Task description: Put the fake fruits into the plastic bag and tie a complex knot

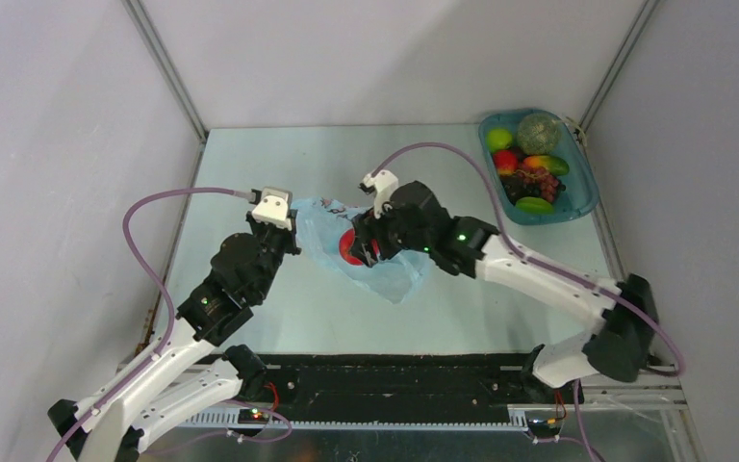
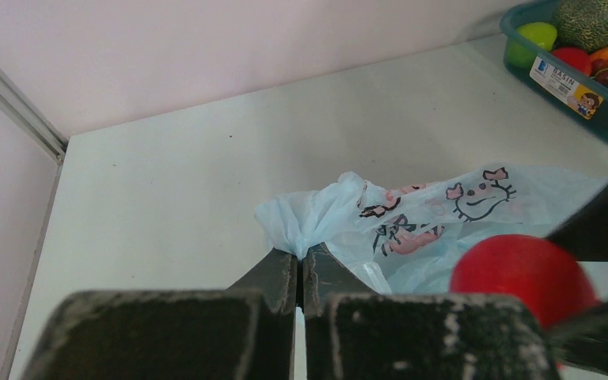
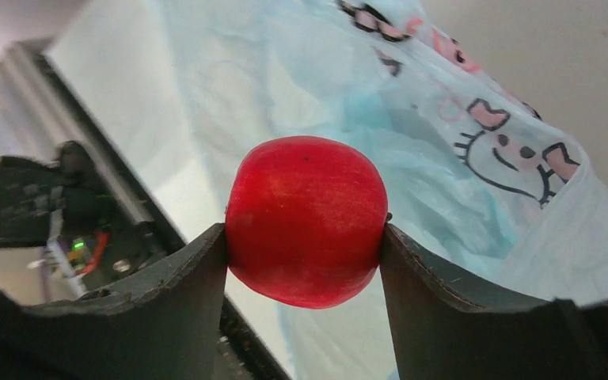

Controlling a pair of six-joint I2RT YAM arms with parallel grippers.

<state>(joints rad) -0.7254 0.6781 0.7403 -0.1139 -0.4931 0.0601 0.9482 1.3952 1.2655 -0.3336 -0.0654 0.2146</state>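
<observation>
Right fingers clamp a red fruit over the plastic bag; left fingers pinch its bunched edge. Loading step; next, probably lower the fruit into the mouth.

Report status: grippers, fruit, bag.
Left gripper shut on plastic bag edge. Right gripper shut on red fruit, above bag. Other fruits in teal tray. Nothing blocking.

Note that the plastic bag is light blue, printed with black-outlined cartoon faces and pink bows. The red fruit is uniform glossy red. In the teal tray at the far right corner you see a lime green fruit, dark purple grapes and a netted grey-green melon.
</observation>
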